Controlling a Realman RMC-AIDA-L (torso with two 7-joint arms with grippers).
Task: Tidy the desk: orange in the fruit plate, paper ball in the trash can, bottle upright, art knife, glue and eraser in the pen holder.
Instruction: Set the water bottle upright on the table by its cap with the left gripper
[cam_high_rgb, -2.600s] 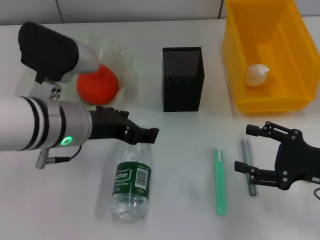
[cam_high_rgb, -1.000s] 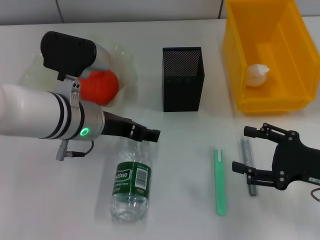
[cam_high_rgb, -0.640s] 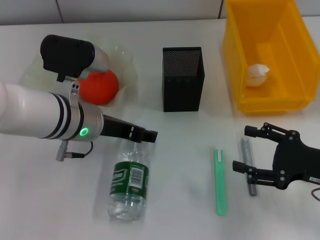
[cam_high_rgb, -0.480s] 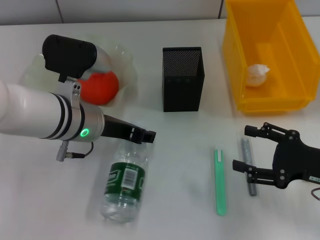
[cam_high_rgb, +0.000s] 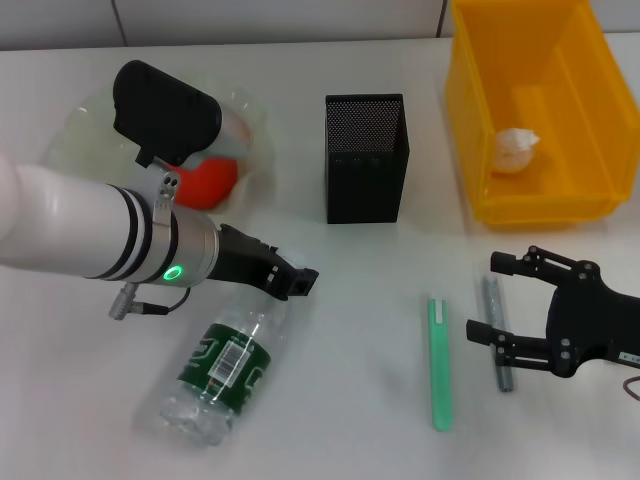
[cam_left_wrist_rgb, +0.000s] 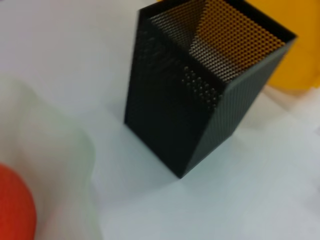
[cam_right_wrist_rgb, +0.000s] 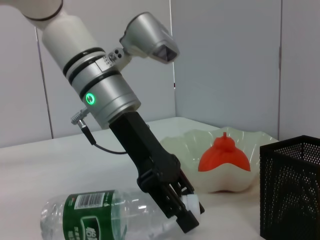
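Note:
The bottle (cam_high_rgb: 225, 360) lies slanted on the desk (cam_high_rgb: 360, 420), its base toward the front left. My left gripper (cam_high_rgb: 290, 283) is closing on its neck, and the white cap (cam_right_wrist_rgb: 192, 204) shows between the black fingers. The orange (cam_high_rgb: 205, 180) rests in the fruit plate (cam_high_rgb: 80, 135). The paper ball (cam_high_rgb: 514, 149) sits in the trash can (cam_high_rgb: 470, 110). A green stick-shaped tool (cam_high_rgb: 440, 365) and a grey one (cam_high_rgb: 497, 335) lie flat; which is art knife or glue I cannot tell. My right gripper (cam_high_rgb: 485, 298) is open over the grey one. The eraser is out of view.
The pen holder (cam_high_rgb: 366, 160) stands upright at the back middle, between the fruit plate and the trash can, and fills the left wrist view (cam_left_wrist_rgb: 175, 115). My left arm's white forearm (cam_high_rgb: 70, 230) crosses in front of the plate.
The bottle has swung: its base moved toward the front left while my left gripper, whose wrist turned, came down and began to close on its neck. The right arm has not moved.

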